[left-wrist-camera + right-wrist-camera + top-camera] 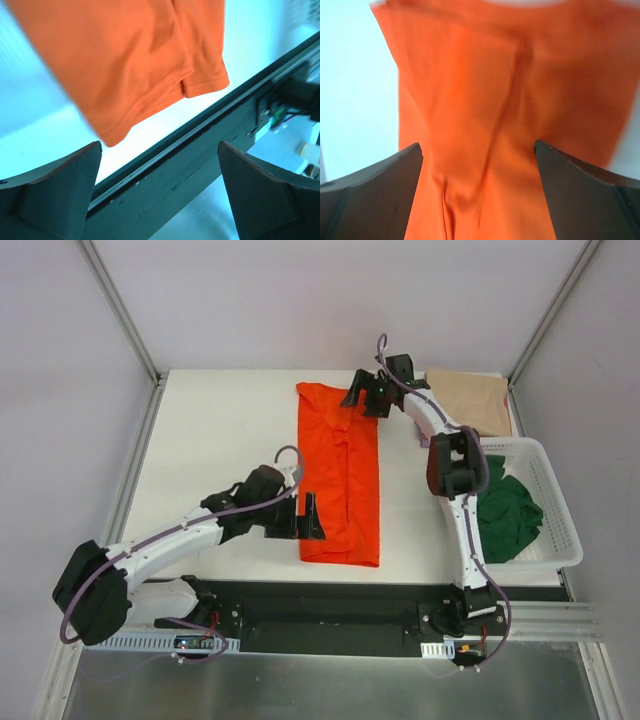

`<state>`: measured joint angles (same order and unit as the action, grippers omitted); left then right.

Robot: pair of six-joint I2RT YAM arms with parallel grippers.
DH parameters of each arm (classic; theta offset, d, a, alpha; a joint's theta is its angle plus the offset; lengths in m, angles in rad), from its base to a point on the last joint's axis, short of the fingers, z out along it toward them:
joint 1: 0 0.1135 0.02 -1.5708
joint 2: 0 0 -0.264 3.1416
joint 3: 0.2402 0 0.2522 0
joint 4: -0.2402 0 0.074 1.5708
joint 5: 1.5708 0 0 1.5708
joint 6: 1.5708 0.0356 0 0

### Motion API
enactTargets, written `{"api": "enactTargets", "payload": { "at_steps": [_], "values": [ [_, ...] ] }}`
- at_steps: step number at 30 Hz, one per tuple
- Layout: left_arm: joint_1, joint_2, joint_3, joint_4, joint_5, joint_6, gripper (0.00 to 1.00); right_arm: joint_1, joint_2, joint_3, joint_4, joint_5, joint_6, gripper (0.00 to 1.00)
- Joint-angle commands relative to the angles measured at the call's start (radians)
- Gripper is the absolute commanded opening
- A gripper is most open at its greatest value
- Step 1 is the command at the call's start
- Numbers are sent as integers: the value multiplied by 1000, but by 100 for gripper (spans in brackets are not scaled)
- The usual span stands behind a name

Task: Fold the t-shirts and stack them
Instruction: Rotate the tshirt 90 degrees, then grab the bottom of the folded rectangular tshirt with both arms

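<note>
Orange t-shirt [340, 475] folded into long strip on table [220, 440]. My left gripper [312, 517] spread wide beside near edge; my right gripper [365, 398] spread wide over far end, both empty.

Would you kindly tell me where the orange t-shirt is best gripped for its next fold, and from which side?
Likely its two short ends: the orange t-shirt lies flat as a long narrow strip, near to far. The open left gripper can pinch the near corner from the strip's left edge; the open right gripper, the far end from above.
</note>
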<state>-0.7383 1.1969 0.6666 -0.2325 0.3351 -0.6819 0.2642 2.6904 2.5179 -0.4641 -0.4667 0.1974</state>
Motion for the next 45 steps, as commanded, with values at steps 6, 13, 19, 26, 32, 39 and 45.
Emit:
{"api": "enactTargets", "payload": {
  "at_steps": [6,13,19,26,32,39,45],
  "values": [
    [5,-77,90,-39,-194,21,99,131,-553,-313,-132,258,-358,96],
    [-27,55,136,-53,-148,30,99,207,-814,-631,-182,505,-342,96],
    [-114,185,201,-125,-215,24,98,309,-1196,-1162,-130,619,-164,96],
    [-188,296,260,-179,-324,38,86,429,-1527,-1709,11,424,59,99],
    [-220,363,283,-199,-353,53,74,489,-1598,-1933,128,353,240,84],
    [-257,417,304,-217,-376,44,50,524,-1581,-2006,209,349,313,64],
    [-257,391,288,-261,-462,-14,26,530,-1554,-2009,104,408,324,38]
  ]
}}
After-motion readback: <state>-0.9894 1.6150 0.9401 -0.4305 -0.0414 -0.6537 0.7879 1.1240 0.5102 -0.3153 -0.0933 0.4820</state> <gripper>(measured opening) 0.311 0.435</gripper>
